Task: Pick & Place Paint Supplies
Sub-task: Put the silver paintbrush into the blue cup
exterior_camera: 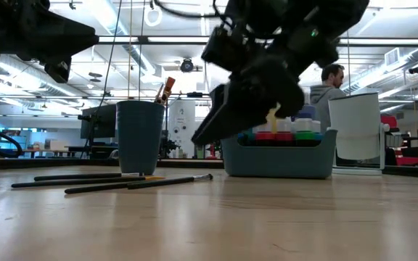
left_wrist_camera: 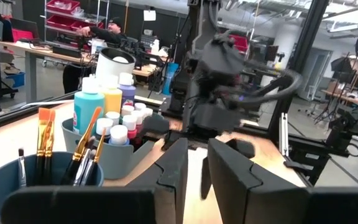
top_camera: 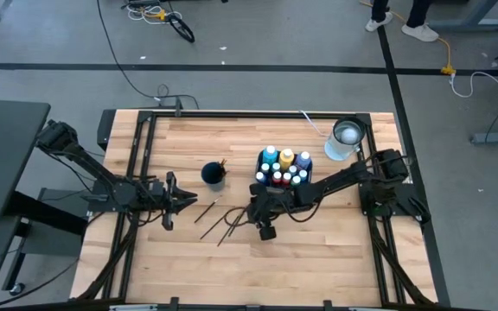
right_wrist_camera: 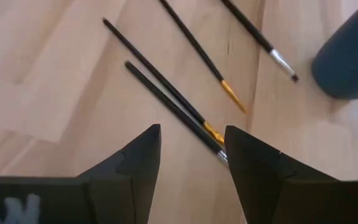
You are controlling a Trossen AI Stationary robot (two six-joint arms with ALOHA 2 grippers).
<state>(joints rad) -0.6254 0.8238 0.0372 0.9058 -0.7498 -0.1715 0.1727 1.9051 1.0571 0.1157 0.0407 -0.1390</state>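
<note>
Several thin dark-handled paintbrushes (right_wrist_camera: 166, 84) lie flat on the wooden table (top_camera: 318, 259), some crossing, left of the tray. My right gripper (right_wrist_camera: 191, 140) hovers open above them, fingers slanting down, touching nothing; the low view shows it (exterior_camera: 212, 127) well above the brushes (exterior_camera: 107, 181). A blue-grey tray (top_camera: 284, 169) holds white-capped paint bottles (left_wrist_camera: 89, 106). A dark cup (top_camera: 213, 175) holds a few orange-tipped brushes (left_wrist_camera: 44, 134). My left gripper (left_wrist_camera: 196, 152) waits at the table's left (top_camera: 178, 201), fingers a narrow gap apart, holding nothing.
A white cup (top_camera: 346, 138) stands near the table's far right corner, behind the tray. The dark cup (right_wrist_camera: 347, 56) stands just beyond the loose brushes. Bare wood stretches along the near side. A person (exterior_camera: 331, 83) is in the room beyond the table.
</note>
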